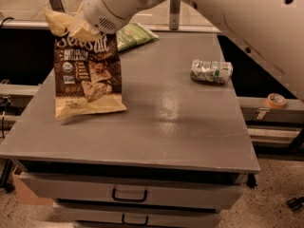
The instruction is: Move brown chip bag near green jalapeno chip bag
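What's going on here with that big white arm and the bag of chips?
A white robot arm has its gripper over the far side of the grey table, jaws closed on the crumpled top of a large dark-brown and cream chip bag. The bag hangs upright, its bottom edge at or just above the tabletop. A small flat green chip bag lies close behind it. A crushed silver-green can lies apart from both.

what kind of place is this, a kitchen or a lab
Probably a robotics lab or workshop, not a home: a grey drawer cabinet serves as table, a tape roll sits on a side rail, and the gripper above its far-left corner holds the brown chip bag by its top.
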